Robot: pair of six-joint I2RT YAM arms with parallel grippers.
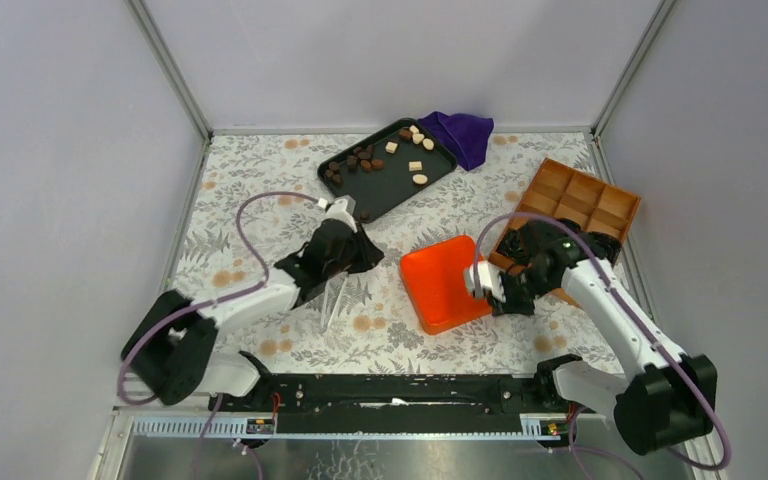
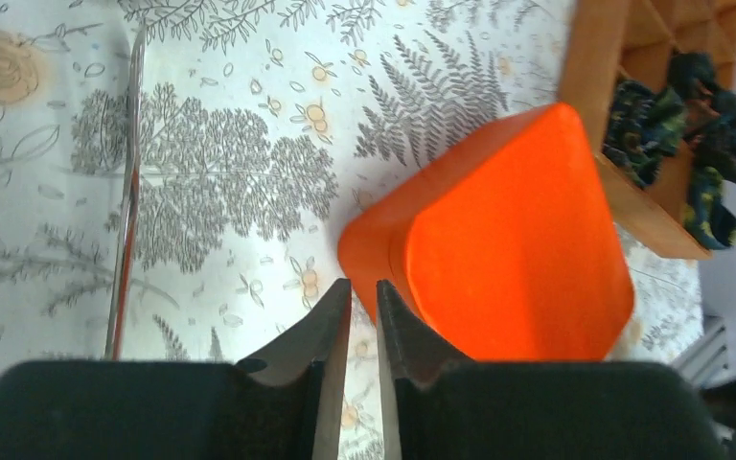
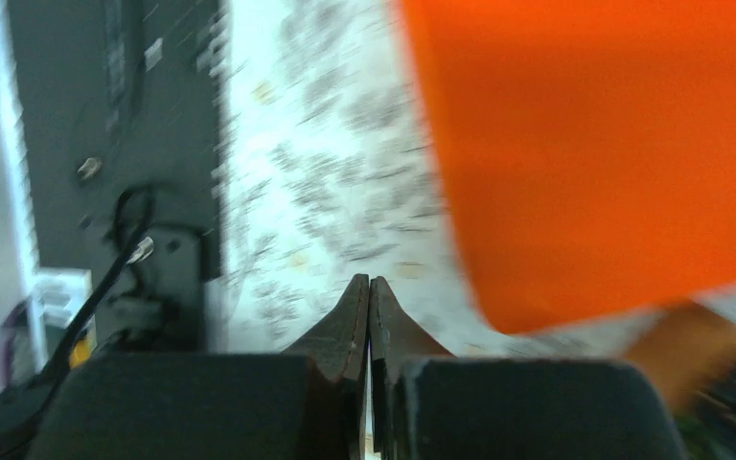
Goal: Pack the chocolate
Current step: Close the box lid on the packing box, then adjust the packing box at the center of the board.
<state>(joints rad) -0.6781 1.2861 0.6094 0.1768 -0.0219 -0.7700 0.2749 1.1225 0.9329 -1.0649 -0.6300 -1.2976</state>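
The chocolate (image 1: 375, 160) is seen scattered in dark, brown and cream pieces on a black tray (image 1: 392, 195) at the far middle of the floral-covered desk (image 1: 250, 180). A purple cloth (image 1: 460, 135) is bunched against the tray's far right corner. An orange lid (image 1: 440, 285) lies between the two arms, well apart from the tray. A wooden compartment box (image 1: 590, 200) stands to its right, its near-left corner covered from above by the right arm.

The left gripper (image 2: 362, 287) is shown with its jaws narrowly apart and nothing between them, the tips just beside the lid's corner. The right gripper (image 3: 369, 280) is shown with its jaws pressed together and empty. That view is blurred.

The left wrist view most clearly shows the dark green crinkled paper cups (image 2: 676, 115) in the box's compartments.
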